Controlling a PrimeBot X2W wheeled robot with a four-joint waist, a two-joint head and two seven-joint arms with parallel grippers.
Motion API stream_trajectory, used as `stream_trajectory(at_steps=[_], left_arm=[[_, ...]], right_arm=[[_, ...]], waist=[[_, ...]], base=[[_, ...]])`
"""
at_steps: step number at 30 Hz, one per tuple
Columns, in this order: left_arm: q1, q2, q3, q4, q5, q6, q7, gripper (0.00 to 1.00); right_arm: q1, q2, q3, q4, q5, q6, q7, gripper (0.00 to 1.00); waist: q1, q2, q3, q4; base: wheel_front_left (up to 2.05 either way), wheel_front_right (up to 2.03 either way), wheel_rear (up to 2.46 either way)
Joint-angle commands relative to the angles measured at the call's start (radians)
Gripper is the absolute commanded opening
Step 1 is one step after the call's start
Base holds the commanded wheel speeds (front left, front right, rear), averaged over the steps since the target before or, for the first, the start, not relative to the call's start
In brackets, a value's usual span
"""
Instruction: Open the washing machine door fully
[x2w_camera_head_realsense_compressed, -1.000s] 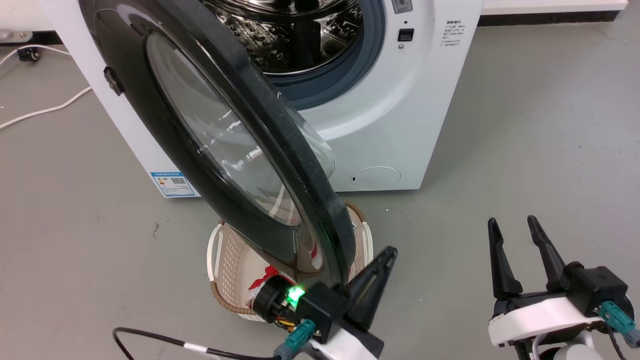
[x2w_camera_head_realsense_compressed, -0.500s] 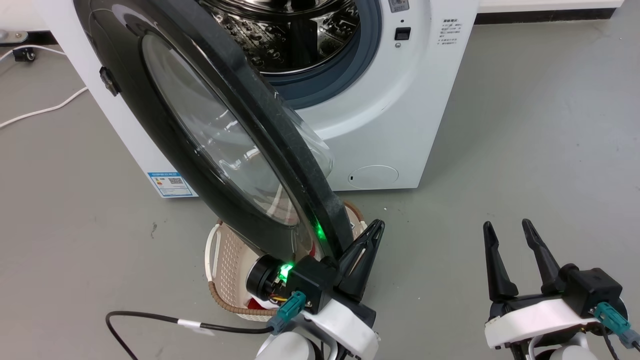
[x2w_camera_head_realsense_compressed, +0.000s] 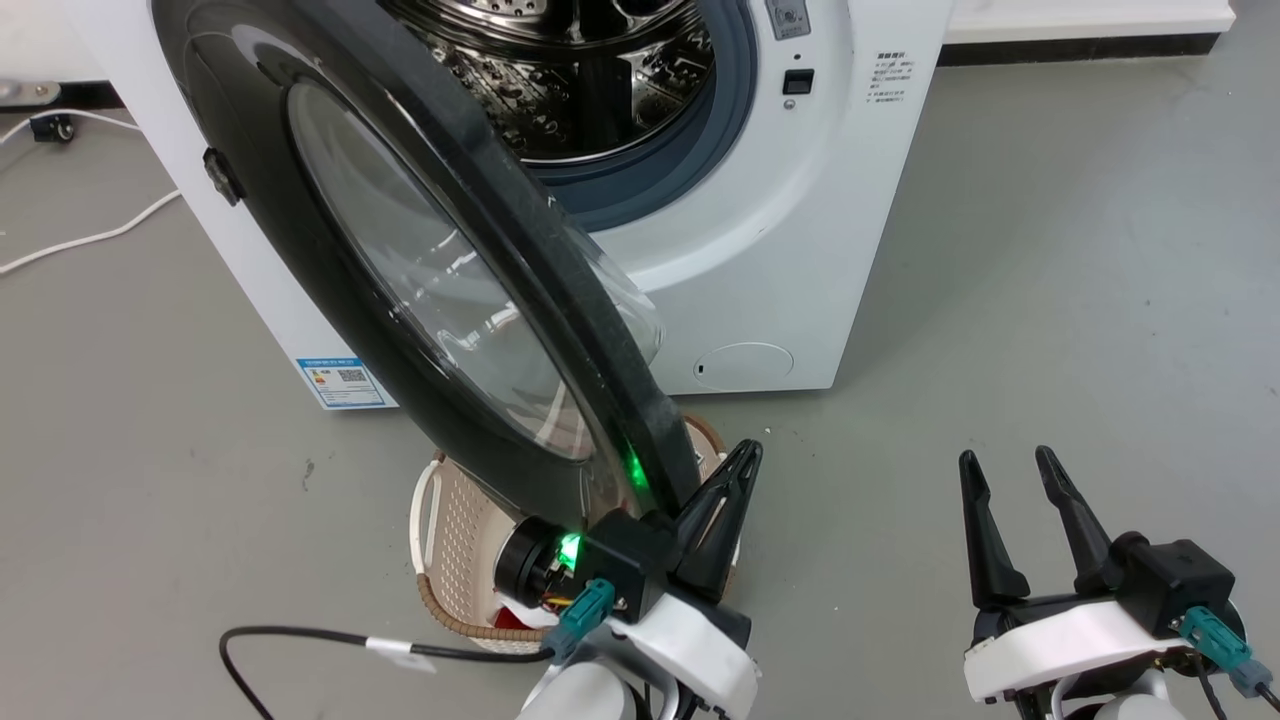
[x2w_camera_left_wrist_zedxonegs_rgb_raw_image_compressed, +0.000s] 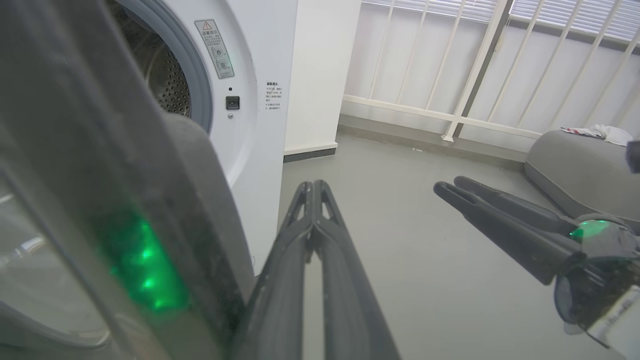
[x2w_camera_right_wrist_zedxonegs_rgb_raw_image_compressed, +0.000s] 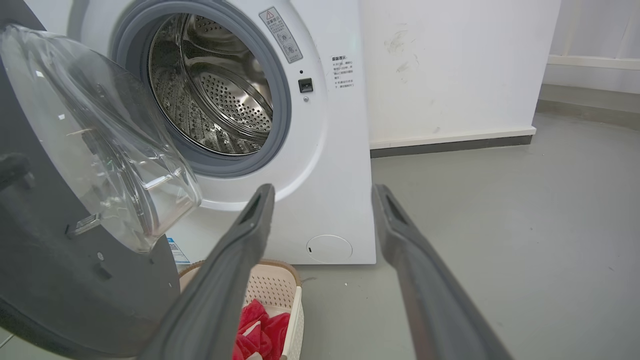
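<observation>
The washing machine (x2w_camera_head_realsense_compressed: 790, 240) is white, and its steel drum (x2w_camera_head_realsense_compressed: 580, 70) shows through the open mouth. The washing machine door (x2w_camera_head_realsense_compressed: 450, 290), black-rimmed with a bulging glass bowl (x2w_camera_right_wrist_zedxonegs_rgb_raw_image_compressed: 100, 130), stands swung out towards me, roughly edge-on. My left gripper (x2w_camera_head_realsense_compressed: 748, 458) is shut with nothing in it. It lies just right of the door's lower rim (x2w_camera_left_wrist_zedxonegs_rgb_raw_image_compressed: 150, 235); I cannot tell if they touch. Its closed fingers (x2w_camera_left_wrist_zedxonegs_rgb_raw_image_compressed: 312, 200) point past the machine's right side. My right gripper (x2w_camera_head_realsense_compressed: 1006, 460) stands open further right over the bare floor, jaws (x2w_camera_right_wrist_zedxonegs_rgb_raw_image_compressed: 322, 190) facing the machine.
A pale laundry basket (x2w_camera_head_realsense_compressed: 450, 520) holding red cloth (x2w_camera_right_wrist_zedxonegs_rgb_raw_image_compressed: 255, 325) sits on the floor under the door. A white cable (x2w_camera_head_realsense_compressed: 90, 235) lies at the left and a black cable (x2w_camera_head_realsense_compressed: 300, 640) near my left arm. A grey rounded object (x2w_camera_left_wrist_zedxonegs_rgb_raw_image_compressed: 575, 170) and a white railing (x2w_camera_left_wrist_zedxonegs_rgb_raw_image_compressed: 475, 75) stand at the right.
My left gripper has moved forward along the door's lower rim, mostly in the first half second. The head view has shifted slightly. The right gripper holds its pose.
</observation>
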Motion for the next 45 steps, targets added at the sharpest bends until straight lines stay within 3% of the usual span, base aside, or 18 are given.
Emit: stream_trajectory(at_steps=[1,16,24,35,45], left_arm=[[0.013,0.028,0.026,0.009,-0.002,0.022,-0.004,0.0],[0.15,0.128,0.087,-0.192,0.005,0.147,0.047,0.0],[0.239,0.15,0.063,-0.343,0.018,0.185,0.094,0.0],[0.314,0.178,0.041,-0.494,0.037,0.224,0.125,0.0],[0.349,0.196,0.096,-0.491,-0.001,0.26,0.123,0.0]], right_arm=[[0.001,0.003,0.0,0.001,0.004,-0.001,-0.005,1.0],[0.014,0.003,-0.006,-0.018,-0.015,-0.001,0.016,1.0],[0.023,0.003,-0.016,-0.035,-0.024,-0.001,0.033,1.0],[0.035,0.003,-0.029,-0.056,-0.032,-0.001,0.053,1.0],[0.035,0.003,-0.025,-0.07,-0.038,-0.001,0.067,1.0]], waist=[[0.0,-0.0001,-0.003,0.001],[0.0,-0.0001,-0.006,0.049],[0.0,-0.0001,0.004,0.101],[0.0,-0.0001,0.003,0.27],[0.0,-0.0001,0.0,0.432]], base=[[0.0,0.0,0.0],[0.0,0.0,0.0],[0.0,0.0,0.0],[0.0,0.0,0.0],[0.0,0.0,0.0]])
